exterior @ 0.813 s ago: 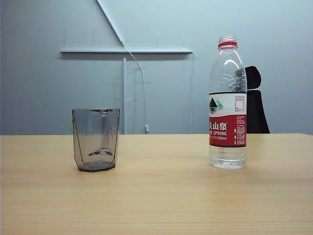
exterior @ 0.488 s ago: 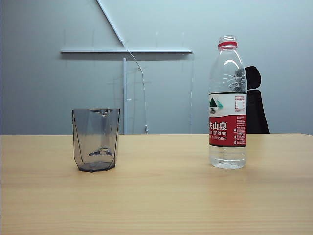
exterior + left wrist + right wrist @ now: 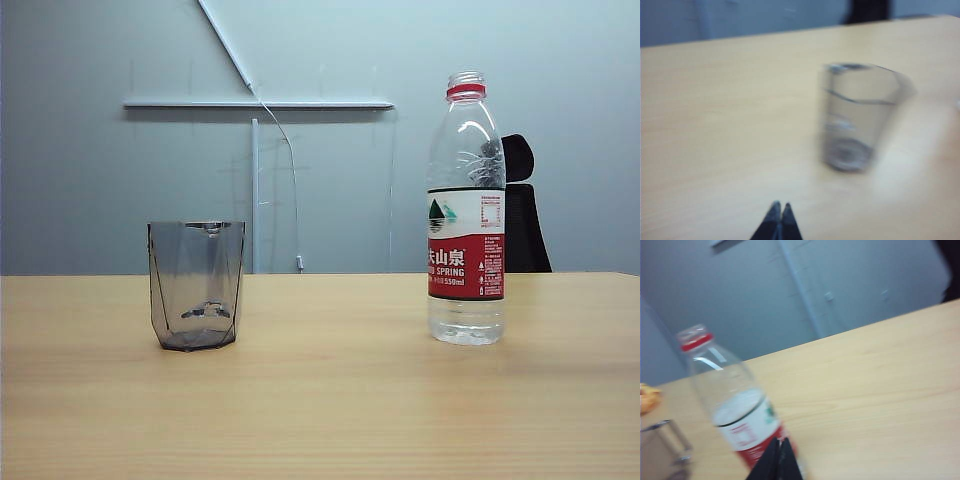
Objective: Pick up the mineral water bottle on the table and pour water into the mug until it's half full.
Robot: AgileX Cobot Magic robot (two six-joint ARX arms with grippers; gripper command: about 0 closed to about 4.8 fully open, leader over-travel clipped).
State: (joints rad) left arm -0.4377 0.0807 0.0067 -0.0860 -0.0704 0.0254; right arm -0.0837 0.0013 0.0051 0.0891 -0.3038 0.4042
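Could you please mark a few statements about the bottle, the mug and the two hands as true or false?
1. The mineral water bottle stands upright on the table. True.
2. The bottle is capped. False: its neck is open.
3. The mug lies on its side. False: it stands upright, apart from the bottle.
4. The left hand is shut, short of the mug. True.
5. The right hand grips the bottle. False: it is shut, holding nothing.

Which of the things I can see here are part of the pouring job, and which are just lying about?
Part of the job:
- mineral water bottle, uncapped, upright
- mug, looks empty
- table
- left gripper and right gripper, both shut, holding nothing

Just there:
- black chair behind the table
- white rails on the wall
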